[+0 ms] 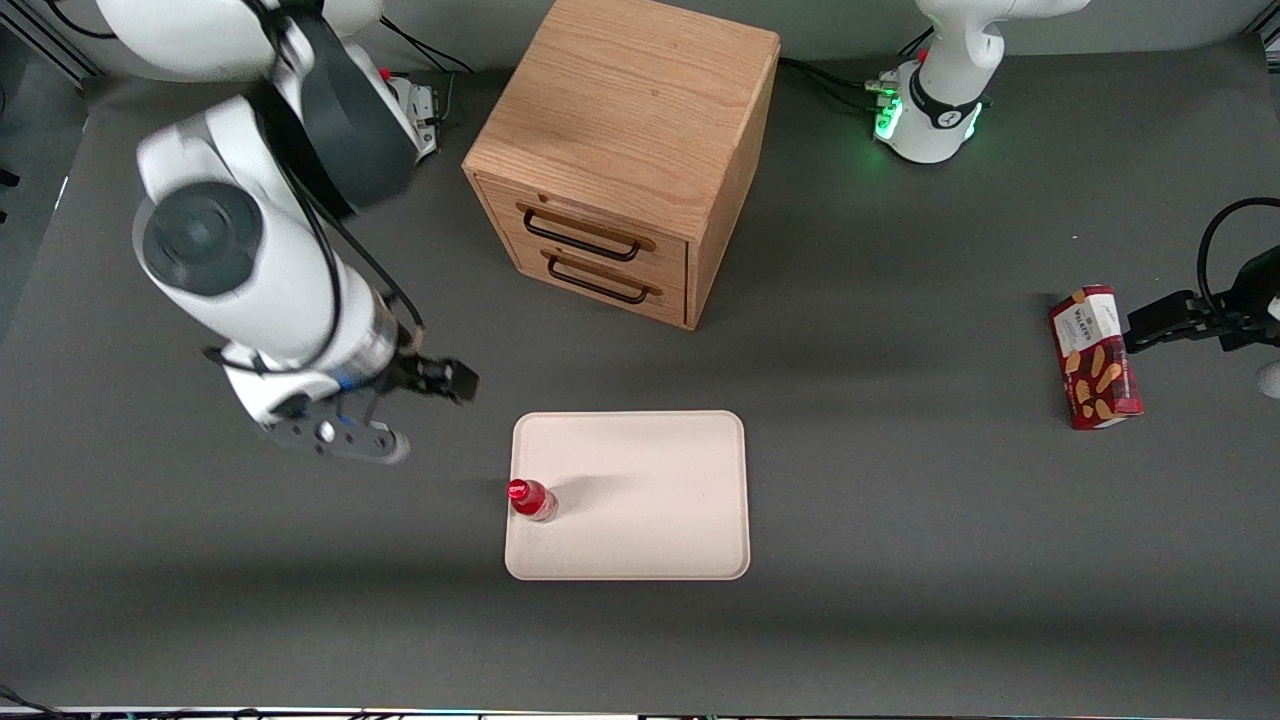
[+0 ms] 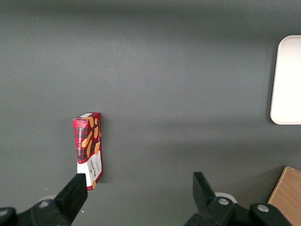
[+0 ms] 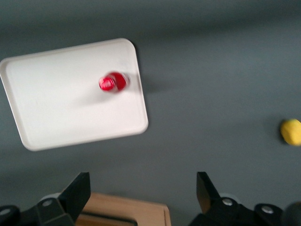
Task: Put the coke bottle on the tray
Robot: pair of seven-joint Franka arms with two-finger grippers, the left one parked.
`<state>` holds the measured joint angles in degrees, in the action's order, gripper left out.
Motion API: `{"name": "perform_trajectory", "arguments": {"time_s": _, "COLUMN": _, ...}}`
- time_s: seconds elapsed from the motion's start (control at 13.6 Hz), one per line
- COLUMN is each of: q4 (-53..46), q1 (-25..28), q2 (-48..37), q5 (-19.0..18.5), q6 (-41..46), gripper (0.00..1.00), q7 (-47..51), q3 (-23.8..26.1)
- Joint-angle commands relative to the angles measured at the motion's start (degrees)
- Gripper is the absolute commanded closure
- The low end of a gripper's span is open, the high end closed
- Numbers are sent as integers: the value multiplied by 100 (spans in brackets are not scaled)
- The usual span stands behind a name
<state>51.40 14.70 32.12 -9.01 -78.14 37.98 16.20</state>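
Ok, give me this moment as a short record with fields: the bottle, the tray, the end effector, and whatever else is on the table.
coke bottle: upright, standing on the tray close to its rim at the working arm's end
tray: flat on the table, nearer the front camera than the drawer cabinet
end effector: open, holding nothing, raised beside the tray toward the working arm's end, apart from the bottle
drawer cabinet: both drawers shut
biscuit box: toward the parked arm's end
yellow lump: on the table, off the tray
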Motion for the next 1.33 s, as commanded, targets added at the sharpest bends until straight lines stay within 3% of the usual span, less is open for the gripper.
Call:
{"name": "perform_trajectory", "arguments": {"time_s": 0.0, "q4": 221, "q1": -212, "q2": -564, "q5": 276, "q6": 526, "gripper": 0, "q7": -167, "q3": 15}}
{"name": "perform_trajectory", "arguments": {"time_s": 0.37, "q4": 1292, "q1": -783, "q2": -1751, "q5": 418, "q6": 616, "gripper": 0, "q7": -1422, "q3": -125}}
{"name": "perform_trajectory", "arguments": {"time_s": 0.52, "q4": 1477, "q1": -802, "q2": -1971, "q5": 470, "q6": 607, "gripper": 0, "q7": -2151, "q3": -554}}
{"name": "perform_trajectory", "arguments": {"time_s": 0.74, "q4": 1767, "q1": -802, "q2": -2183, "q5": 1180, "q6": 537, "gripper": 0, "q7": -3153, "q3": -1590}}
{"name": "perform_trajectory", "arguments": {"time_s": 1.11, "q4": 2101, "q1": -793, "q2": -2218, "q5": 1165, "q6": 230, "gripper": 0, "q7": -4288, "q3": -2331}}
{"name": "perform_trajectory", "arguments": {"time_s": 1.25, "q4": 2451, "q1": -802, "q2": -2393, "q5": 1165, "q6": -50, "gripper": 0, "q7": -4404, "q3": -2367}}
